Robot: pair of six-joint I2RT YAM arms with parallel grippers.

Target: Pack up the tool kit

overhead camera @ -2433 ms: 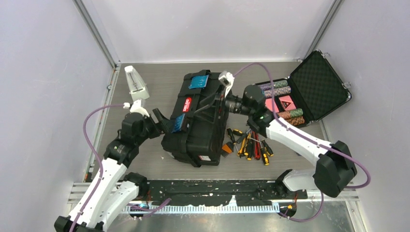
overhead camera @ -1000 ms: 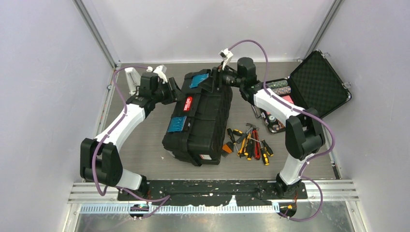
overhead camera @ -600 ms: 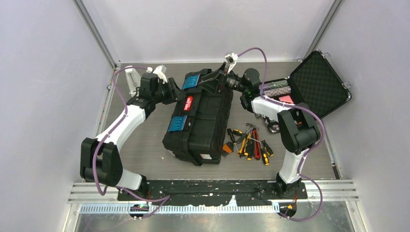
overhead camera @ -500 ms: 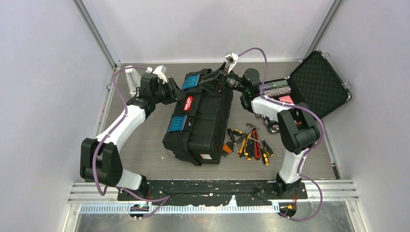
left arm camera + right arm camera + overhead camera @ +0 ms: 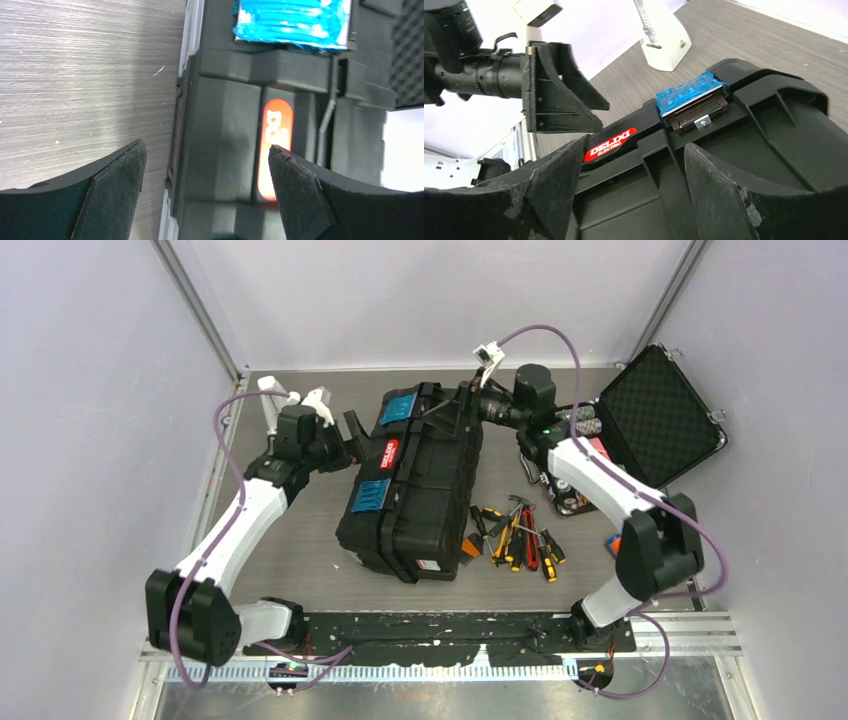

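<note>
The black toolbox point(image 5: 410, 490) lies in the middle of the table, with two blue latches point(image 5: 404, 406) and a red-labelled handle point(image 5: 386, 453) on its left side. Screwdrivers and red pliers point(image 5: 515, 538) lie in a pile to its right. My left gripper point(image 5: 352, 433) stands open just left of the handle; in the left wrist view its jaws point(image 5: 205, 152) straddle the handle's red label point(image 5: 274, 145) without touching. My right gripper point(image 5: 468, 406) is open over the box's far right corner, and in its own view point(image 5: 631, 150) a lid rib sits between the fingers.
A smaller foam-lined case point(image 5: 648, 420) with poker chips stands open at the back right. A white stand point(image 5: 268, 388) sits at the back left, behind my left arm. Walls close in on both sides.
My left gripper has opened wide and drawn back left from the handle. The toolbox lies flat, almost where it was. My right gripper has shifted right along the far edge.
</note>
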